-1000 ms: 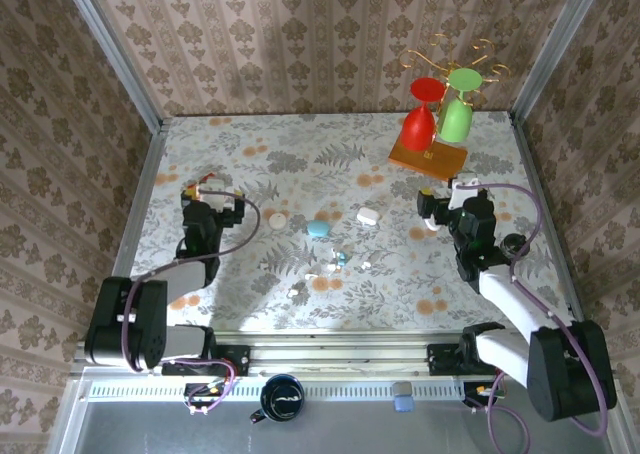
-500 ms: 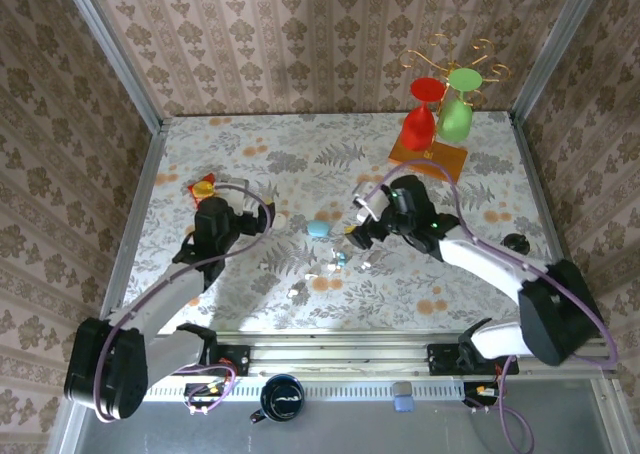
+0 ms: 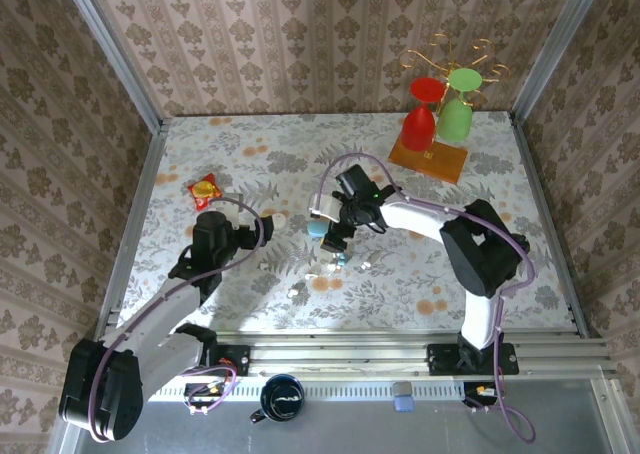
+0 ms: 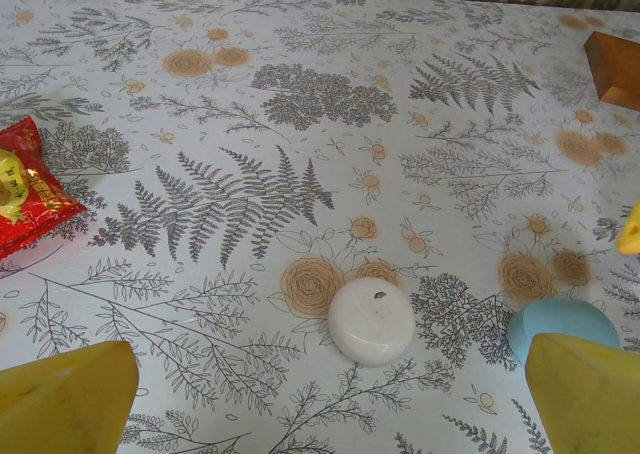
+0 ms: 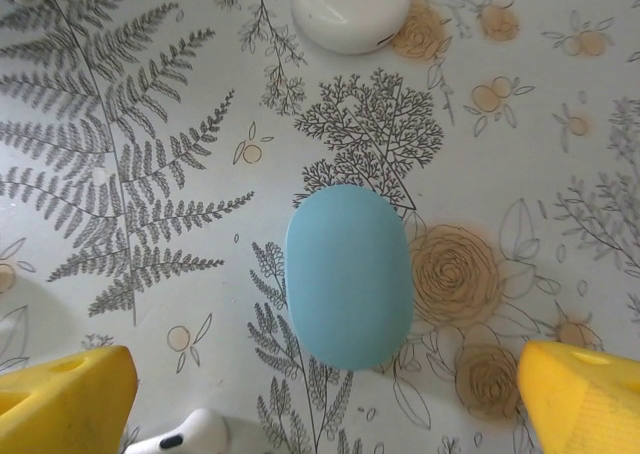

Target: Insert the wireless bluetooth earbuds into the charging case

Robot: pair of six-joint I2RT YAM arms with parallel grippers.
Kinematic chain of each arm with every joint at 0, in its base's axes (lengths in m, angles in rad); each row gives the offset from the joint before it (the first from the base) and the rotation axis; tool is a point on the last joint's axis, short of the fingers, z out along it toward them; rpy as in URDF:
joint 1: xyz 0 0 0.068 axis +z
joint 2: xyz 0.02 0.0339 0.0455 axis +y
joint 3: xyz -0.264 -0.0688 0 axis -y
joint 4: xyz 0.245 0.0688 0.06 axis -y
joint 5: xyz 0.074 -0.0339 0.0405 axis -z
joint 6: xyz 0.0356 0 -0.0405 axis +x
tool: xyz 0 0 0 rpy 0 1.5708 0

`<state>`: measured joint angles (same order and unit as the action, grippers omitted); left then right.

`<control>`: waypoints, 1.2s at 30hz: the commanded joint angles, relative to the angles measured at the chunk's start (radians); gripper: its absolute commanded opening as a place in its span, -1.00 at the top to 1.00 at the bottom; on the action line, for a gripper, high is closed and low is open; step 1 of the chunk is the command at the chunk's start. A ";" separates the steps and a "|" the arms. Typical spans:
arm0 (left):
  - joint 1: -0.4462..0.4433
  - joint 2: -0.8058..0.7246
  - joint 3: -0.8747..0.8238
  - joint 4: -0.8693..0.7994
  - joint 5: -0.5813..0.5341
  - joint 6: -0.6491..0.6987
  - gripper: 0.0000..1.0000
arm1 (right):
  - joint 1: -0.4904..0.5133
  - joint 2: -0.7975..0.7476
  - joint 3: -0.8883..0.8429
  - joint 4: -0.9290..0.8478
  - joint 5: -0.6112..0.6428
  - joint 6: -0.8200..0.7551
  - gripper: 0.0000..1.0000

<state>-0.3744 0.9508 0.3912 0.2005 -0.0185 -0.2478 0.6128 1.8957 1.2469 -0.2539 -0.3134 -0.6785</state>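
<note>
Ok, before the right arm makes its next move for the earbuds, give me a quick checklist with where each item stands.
1. The right gripper is open: ok, fingers wide apart.
2. The right gripper is aimed at a task item: ok, it is lined up on the light-blue case.
3. An earbud is close by: ok, lying loose on the table near its fingers.
4. The left gripper is open and empty: ok, with the round white case ahead of it.
5. The charging case lid is open: not ok, it looks closed.

Matt light-blue case (image 5: 348, 277); glossy white plastic earbud (image 5: 190, 436); crinkly red foil wrapper (image 4: 25, 189)
</note>
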 commanded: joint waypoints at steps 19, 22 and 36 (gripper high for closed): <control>-0.006 0.051 0.018 0.020 0.019 -0.008 -1.00 | 0.012 0.260 0.335 -0.347 0.068 -0.195 -0.40; -0.007 0.055 0.018 0.021 0.022 -0.008 -1.00 | 0.015 0.277 0.349 -0.359 0.064 -0.196 -0.32; -0.006 0.075 0.006 0.042 0.023 -0.001 -1.00 | 0.018 0.271 0.360 -0.390 0.065 -0.199 0.24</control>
<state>-0.3744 1.0237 0.3912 0.2161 -0.0063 -0.2478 0.6250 2.1689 1.5944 -0.5972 -0.2584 -0.8688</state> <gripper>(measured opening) 0.999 0.403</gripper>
